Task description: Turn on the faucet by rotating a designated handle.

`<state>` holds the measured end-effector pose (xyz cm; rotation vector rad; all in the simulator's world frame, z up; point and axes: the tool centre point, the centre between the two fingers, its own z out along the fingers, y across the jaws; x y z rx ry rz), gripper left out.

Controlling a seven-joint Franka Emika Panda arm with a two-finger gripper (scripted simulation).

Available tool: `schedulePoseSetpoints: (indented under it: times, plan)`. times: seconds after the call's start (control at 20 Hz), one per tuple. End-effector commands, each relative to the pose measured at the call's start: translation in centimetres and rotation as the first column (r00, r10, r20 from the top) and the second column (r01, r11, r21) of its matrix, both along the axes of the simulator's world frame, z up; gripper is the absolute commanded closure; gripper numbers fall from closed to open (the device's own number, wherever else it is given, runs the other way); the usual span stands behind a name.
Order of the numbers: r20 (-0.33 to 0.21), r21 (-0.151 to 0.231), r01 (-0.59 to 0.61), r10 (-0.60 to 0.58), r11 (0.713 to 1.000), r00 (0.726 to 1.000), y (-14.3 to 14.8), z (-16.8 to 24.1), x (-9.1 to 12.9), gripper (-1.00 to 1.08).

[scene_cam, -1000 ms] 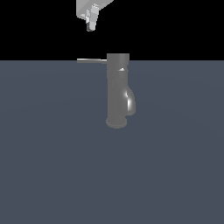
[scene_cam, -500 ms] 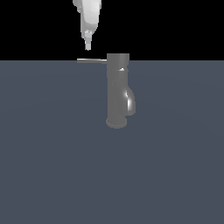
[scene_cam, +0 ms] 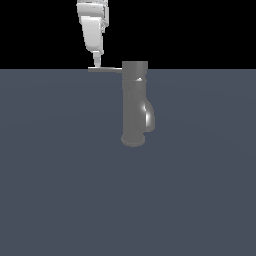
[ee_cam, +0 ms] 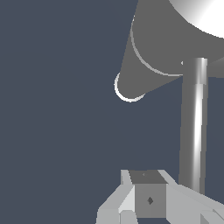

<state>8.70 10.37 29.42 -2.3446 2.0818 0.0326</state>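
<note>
In the exterior view, the faucet [scene_cam: 134,105] stands upright on the dark grey surface [scene_cam: 60,190], its long axis vertical, with the short spout [scene_cam: 149,117] curving off toward the exterior view's right. The handle [scene_cam: 106,69] lies level, its long axis horizontal, and it points from the top cap toward the exterior view's left. The white gripper [scene_cam: 95,64] hangs tip-down above the handle's free end, its fingertips just at the rod. From this side the fingers overlap into 1 narrow shape, so I cannot tell their gap.

In the wrist view, the handle [ee_cam: 194,122] runs as a bright rod away from the fingers [ee_cam: 144,199] to the faucet [ee_cam: 175,39], seen from above with its spout [ee_cam: 131,85] foreshortened. The rod passes beside the finger block rather than between pads; the fingers look drawn close together, gripping nothing.
</note>
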Motion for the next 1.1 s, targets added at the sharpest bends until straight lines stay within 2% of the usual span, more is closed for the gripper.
schedulePoseSetpoints:
  times: [0.0,0.5,1.05]
  plan:
    - [0.006,-0.010,0.025,-0.025,1.000,1.000,0.3,-0.5,0.5,1.08]
    - [0.011,-0.018,0.044,-0.044,0.999,0.999,0.6,-0.9,0.8,1.08]
    - [0.011,-0.018,0.044,-0.044,0.999,0.999,0.2,-0.9,-1.7,1.08]
